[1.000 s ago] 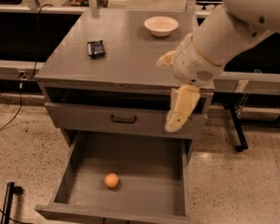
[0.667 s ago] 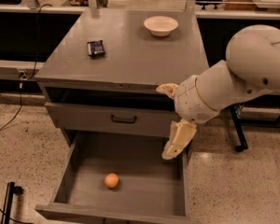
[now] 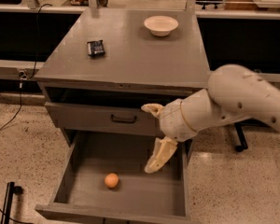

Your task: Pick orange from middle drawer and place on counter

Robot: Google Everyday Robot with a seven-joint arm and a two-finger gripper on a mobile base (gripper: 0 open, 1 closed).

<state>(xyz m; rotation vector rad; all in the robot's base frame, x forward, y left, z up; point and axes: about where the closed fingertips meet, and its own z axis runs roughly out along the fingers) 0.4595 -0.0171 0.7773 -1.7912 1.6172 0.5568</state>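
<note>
The orange (image 3: 111, 180) lies on the bare floor of the open middle drawer (image 3: 140, 195), left of centre. My gripper (image 3: 147, 139) hangs over the drawer's right half, in front of the drawer front above, up and to the right of the orange and apart from it. Its two pale fingers (image 3: 159, 156) are spread wide, open and empty. The grey counter (image 3: 135, 59) tops the cabinet.
A white bowl (image 3: 161, 24) stands at the counter's back right and a small dark packet (image 3: 95, 48) lies at its left. The drawer front with a dark handle (image 3: 123, 119) sits above the open drawer. Speckled floor surrounds the cabinet; a cable runs at the left.
My arm has come down and to the left, from counter height to over the open drawer. The orange has not moved.
</note>
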